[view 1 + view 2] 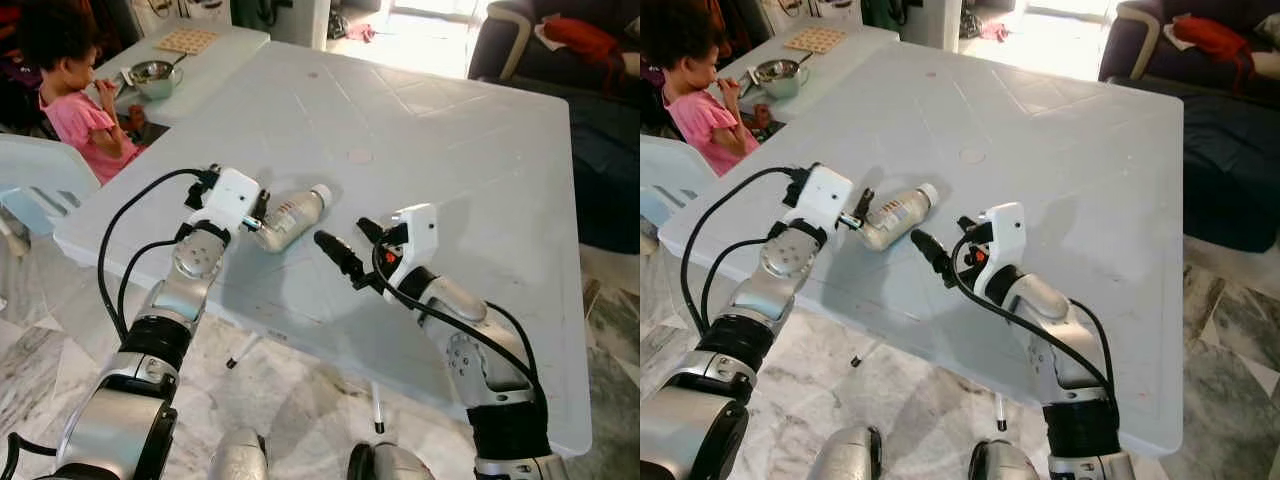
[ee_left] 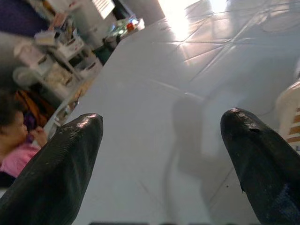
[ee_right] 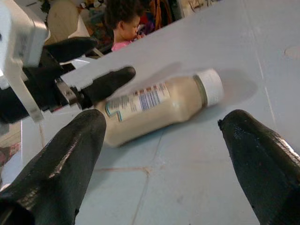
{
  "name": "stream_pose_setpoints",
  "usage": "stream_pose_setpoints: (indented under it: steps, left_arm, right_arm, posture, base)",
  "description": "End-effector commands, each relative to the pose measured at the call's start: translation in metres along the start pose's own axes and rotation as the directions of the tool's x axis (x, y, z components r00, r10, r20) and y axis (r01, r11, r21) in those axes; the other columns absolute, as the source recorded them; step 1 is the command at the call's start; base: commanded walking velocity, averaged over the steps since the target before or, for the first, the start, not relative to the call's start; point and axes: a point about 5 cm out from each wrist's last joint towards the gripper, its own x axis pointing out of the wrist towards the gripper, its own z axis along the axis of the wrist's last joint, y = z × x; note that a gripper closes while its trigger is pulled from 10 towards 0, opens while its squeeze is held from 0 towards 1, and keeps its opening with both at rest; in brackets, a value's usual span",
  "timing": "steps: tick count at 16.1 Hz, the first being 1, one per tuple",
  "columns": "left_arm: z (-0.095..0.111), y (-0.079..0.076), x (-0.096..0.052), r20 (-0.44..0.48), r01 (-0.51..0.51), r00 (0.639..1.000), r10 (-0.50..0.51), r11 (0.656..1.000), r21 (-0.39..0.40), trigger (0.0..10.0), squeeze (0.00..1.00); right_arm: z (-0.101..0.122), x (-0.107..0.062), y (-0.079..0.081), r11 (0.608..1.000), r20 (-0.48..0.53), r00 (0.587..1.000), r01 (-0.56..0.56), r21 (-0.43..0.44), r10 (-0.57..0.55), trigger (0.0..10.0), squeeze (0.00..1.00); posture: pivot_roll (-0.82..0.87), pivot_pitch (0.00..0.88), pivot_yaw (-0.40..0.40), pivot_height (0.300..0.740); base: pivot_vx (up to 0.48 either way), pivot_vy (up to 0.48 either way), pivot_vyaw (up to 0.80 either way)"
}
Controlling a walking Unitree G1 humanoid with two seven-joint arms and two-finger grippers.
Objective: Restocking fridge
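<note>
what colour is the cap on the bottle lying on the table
White, on a beige bottle; the cap shows best in the right wrist view.

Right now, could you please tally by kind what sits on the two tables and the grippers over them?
Bottles: 1, a bottle lying on its side on the large table
Bowls: 1, a metal bowl on the small table
Mats: 1, a woven mat
Grippers: 2, left gripper, right gripper, both open
Total: 5

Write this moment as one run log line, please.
bottle lying on table | left gripper open at its base | right gripper open, close by | not grasped
</note>
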Motion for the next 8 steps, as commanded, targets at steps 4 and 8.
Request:
stream_pose_setpoints:
  steps: [4, 8]
  left_arm:
    - [0.005, -0.027, -0.006, 0.085, 0.195, 0.976, -0.199, 0.979, 0.061, 10.0, 0.0]
    - [0.015, -0.039, -0.021, 0.203, 0.317, 0.92, -0.334, 0.942, 0.111, 10.0, 0.0]
  right_arm:
    - [0.001, -0.002, 0.003, 1.0, -0.007, 1.0, -0.022, 0.008, 0.022, 10.0, 0.0]
    - [0.0, -0.003, -0.002, 0.999, -0.009, 1.0, 0.017, 0.03, -0.016, 10.0, 0.0]
  posture:
    - [0.08, 0.035, -0.009, 0.74]
    - [0.08, 0.038, -0.007, 0.74]
  base:
    - [0.0, 0.0, 0.0]
    - [0.0, 0.0, 0.0]
